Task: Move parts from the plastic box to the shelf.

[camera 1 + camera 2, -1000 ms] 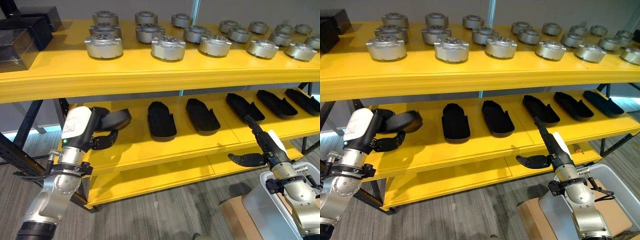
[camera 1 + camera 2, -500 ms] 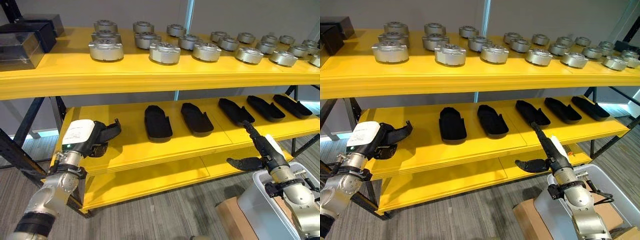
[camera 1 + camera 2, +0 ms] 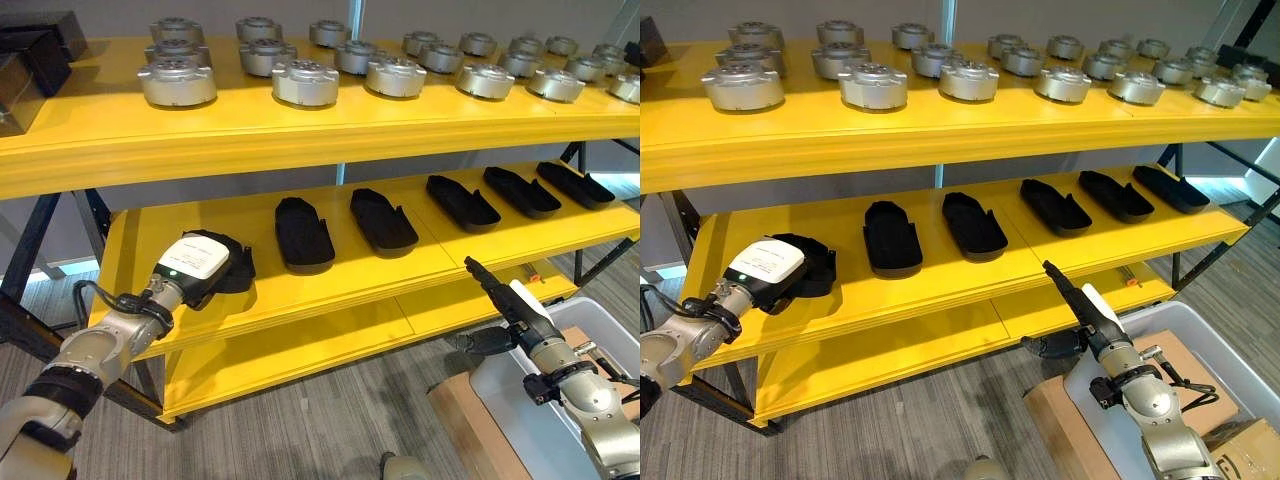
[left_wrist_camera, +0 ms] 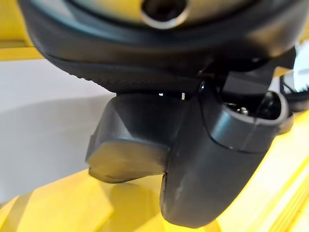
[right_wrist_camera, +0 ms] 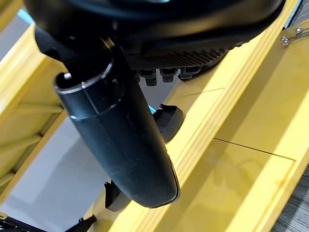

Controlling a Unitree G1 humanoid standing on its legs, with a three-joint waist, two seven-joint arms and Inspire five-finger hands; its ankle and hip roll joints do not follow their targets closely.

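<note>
- Yellow shelf [image 3: 300, 140]: silver round parts [image 3: 305, 82] in rows on top level, black parts [image 3: 303, 233] in a row on mid level
- White plastic box [image 3: 600, 330] low on R side
- L hand [image 3: 205, 270] on mid level, holding leftmost black part [image 3: 815, 265]
- R hand [image 3: 497, 312] near shelf's front edge, above box, fingers straight, holds nothing

The middle shelf [image 3: 330, 290] is occupied by a row of black parts [image 3: 303, 233] running rightward, with narrow yellow gaps between them. Bare board is left along its front edge and at its left end, where the left hand [image 3: 200, 270] holds a black part [image 3: 235, 262]. The top shelf [image 3: 300, 125] is crowded with round metal parts [image 3: 305, 82]; overhead room is limited by it.
</note>
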